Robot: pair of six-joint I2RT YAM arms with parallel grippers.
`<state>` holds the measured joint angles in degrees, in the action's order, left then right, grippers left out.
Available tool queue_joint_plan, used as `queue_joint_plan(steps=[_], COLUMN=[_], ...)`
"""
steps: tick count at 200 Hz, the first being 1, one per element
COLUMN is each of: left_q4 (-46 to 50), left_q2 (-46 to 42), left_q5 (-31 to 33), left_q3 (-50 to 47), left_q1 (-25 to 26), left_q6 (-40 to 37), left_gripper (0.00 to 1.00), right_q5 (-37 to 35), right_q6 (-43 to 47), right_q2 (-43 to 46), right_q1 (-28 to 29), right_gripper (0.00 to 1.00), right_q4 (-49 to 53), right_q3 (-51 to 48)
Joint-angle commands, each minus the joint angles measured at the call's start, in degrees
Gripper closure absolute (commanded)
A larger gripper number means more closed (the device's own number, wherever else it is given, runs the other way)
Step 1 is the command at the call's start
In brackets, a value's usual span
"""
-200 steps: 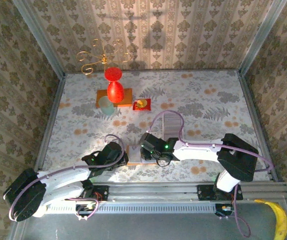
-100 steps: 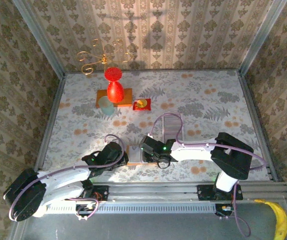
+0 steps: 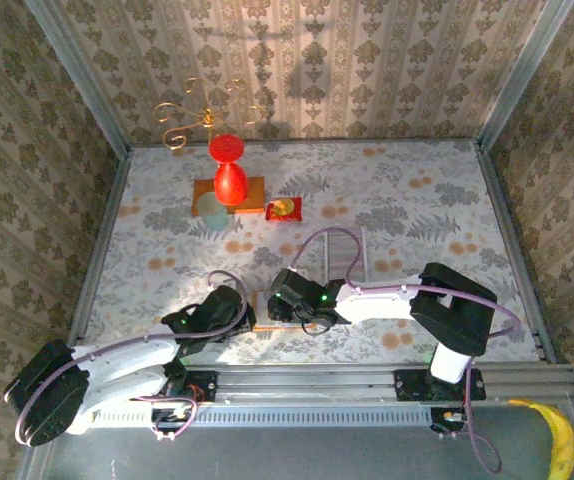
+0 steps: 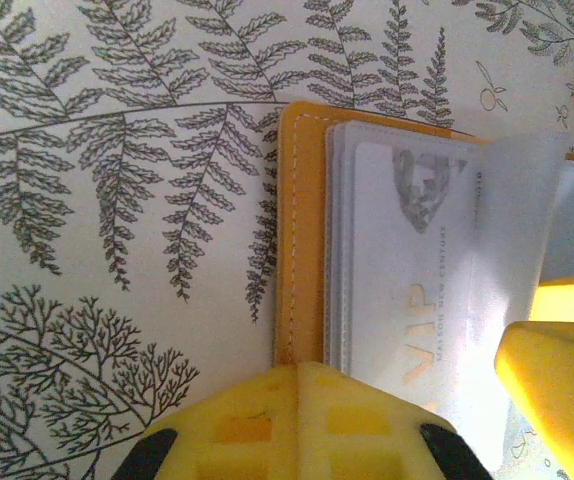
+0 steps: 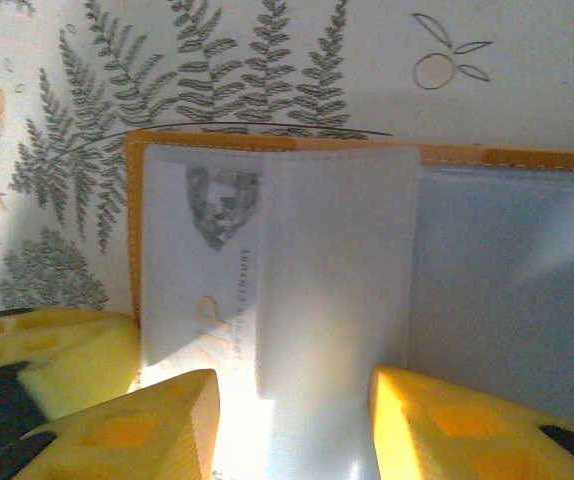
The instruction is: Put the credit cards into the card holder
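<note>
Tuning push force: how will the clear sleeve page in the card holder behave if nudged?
Likely floppy: the clear sleeve stands curled up off the card holder. Probably slick too, given its glossy sheen. The VIP card beneath lies flat, so likely stiffer.

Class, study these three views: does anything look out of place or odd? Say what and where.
A banana lies off the table, past its near right corner, far from the work. In the open card holder, one clear sleeve stands lifted instead of lying flat over the VIP card.
</note>
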<state>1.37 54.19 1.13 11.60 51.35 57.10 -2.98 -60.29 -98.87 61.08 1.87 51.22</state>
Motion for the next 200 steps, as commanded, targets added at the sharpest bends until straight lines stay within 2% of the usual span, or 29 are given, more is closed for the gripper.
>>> queue_joint_plan(steps=[1,60,121,180,200], left_q4=[3.7,1.6,3.2,4.2,5.3], left_q2=[-0.7,-1.6,-3.0,-7.0,-8.8], left_q5=[1.2,0.8,1.2,2.9,3.4], left_q3=[-1.8,-3.5,-3.8,-5.4,-5.8], left_q1=[0.4,0.7,0.8,0.8,0.8], left_q6=[1.0,2.1,2.3,2.9,2.9], left_gripper=[0.97,0.98,0.97,0.96,0.95], right_q5=[1.8,3.8,5.1,8.4,11.1], right_q6=[-2.7,-5.3,-6.9,-11.8,-11.6], right_q2=[-0.9,-1.4,-1.9,-4.0,-3.8], right_q1=[0.4,0.4,0.4,0.5,0.5], right_gripper=[0.57,0.58,0.59,0.60,0.60], right_q4=[-3.6,-11.7,-16.0,-34.5,-35.8], right_q3=[-1.0,-2.7,-2.9,-4.7,-2.9])
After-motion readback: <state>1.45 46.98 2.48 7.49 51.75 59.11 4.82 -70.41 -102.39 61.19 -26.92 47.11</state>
